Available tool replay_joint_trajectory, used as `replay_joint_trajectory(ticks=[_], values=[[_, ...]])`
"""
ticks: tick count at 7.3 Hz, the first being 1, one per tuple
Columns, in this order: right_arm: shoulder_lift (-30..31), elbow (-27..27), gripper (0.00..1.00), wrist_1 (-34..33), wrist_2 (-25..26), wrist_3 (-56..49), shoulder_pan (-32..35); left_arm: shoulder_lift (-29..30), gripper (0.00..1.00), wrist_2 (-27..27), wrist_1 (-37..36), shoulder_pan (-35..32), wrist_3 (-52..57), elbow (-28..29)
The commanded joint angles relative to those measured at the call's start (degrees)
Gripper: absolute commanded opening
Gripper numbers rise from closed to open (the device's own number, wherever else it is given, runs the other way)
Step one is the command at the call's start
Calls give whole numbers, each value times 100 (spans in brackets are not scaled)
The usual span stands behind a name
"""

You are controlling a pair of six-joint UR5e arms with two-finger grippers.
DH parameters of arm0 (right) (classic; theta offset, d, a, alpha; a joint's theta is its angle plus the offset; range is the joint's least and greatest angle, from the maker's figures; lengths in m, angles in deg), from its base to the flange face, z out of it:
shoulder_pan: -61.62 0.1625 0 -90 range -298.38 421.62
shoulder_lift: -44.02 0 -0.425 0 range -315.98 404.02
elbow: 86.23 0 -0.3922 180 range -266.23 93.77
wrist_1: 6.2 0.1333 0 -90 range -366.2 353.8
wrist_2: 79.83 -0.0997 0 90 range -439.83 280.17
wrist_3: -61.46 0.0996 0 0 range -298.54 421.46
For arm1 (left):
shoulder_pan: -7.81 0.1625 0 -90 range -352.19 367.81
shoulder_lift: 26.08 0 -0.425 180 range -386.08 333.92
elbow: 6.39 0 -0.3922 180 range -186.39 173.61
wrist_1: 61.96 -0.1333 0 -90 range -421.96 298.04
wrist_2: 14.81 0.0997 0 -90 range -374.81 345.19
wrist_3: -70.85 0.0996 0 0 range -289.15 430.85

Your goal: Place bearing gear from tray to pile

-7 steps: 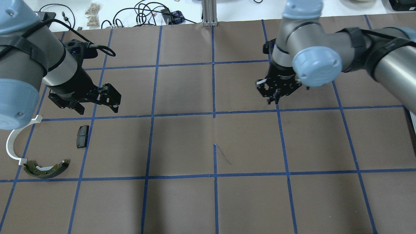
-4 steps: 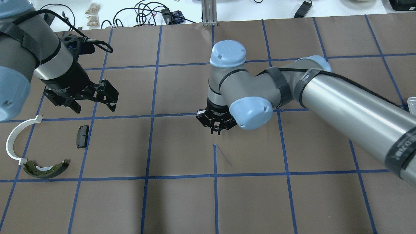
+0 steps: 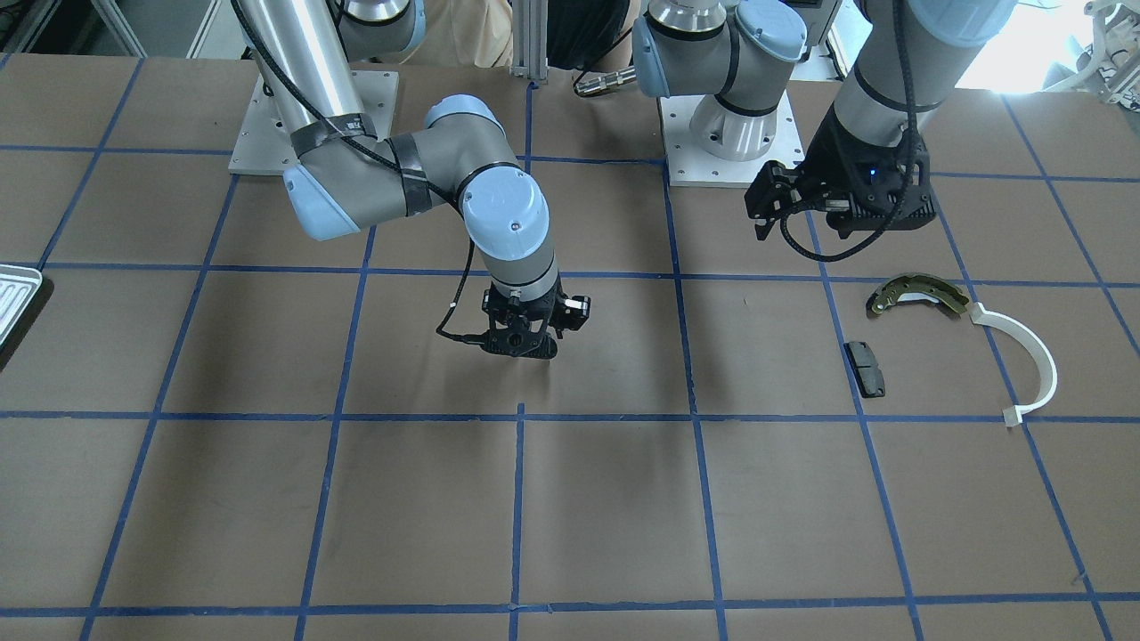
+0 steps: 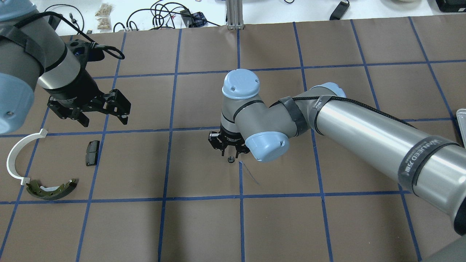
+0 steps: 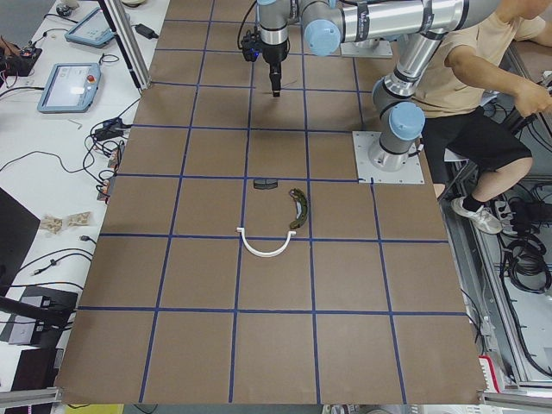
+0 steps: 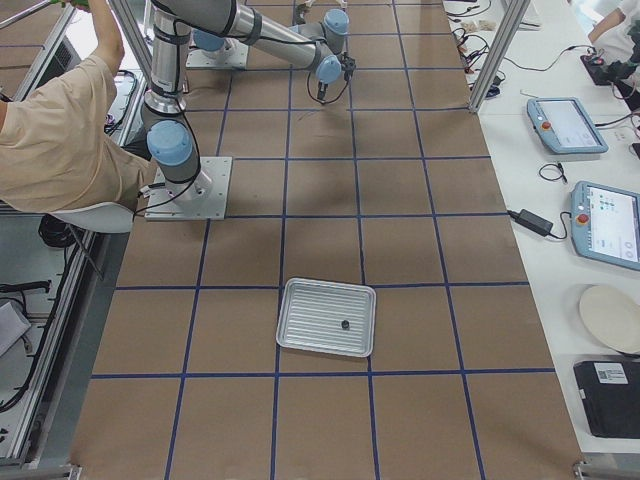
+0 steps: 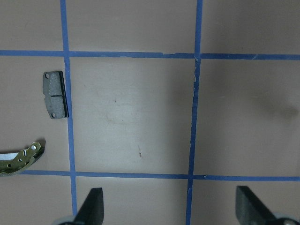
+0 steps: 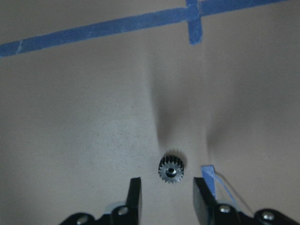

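The bearing gear [image 8: 171, 169], small, dark and toothed, lies flat on the brown table just ahead of my right gripper's [image 8: 168, 194] open fingers, apart from both. It also shows in the overhead view [image 4: 230, 159] under the right gripper [image 4: 228, 152] at the table's centre. The pile lies far to the left: olive-gold brake shoe [image 4: 51, 189], white arc [image 4: 14, 160], dark pad [image 4: 92, 153]. My left gripper [image 4: 103, 114] hovers open and empty above bare table, with wide-spread fingers in the left wrist view [image 7: 169, 201]. The tray [image 6: 290, 340] stands far to the right.
A small dark part [image 6: 344, 324] lies in the tray. Blue tape lines grid the table. An operator [image 5: 483, 95] sits behind the robot bases. Cables and tablets lie beyond the table's far edge [image 4: 164, 14].
My right arm has swung from the far right to the table's centre and lowered. The gear now shows on the table below its fingers. The left gripper shifted slightly.
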Motion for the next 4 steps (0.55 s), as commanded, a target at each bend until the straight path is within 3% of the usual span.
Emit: replay_joint_trajectory(ticks=[1, 2, 4], values=[[184, 368, 100, 713, 732, -814, -753, 180, 100, -64, -125, -50, -80, -7], [508, 360, 100, 1015, 1112, -2013, -1489, 303, 100, -73, -134, -199, -115, -7], [879, 369, 100, 1359, 1177, -3696, -2826, 723, 100, -73, -589, -1013, -631, -7]])
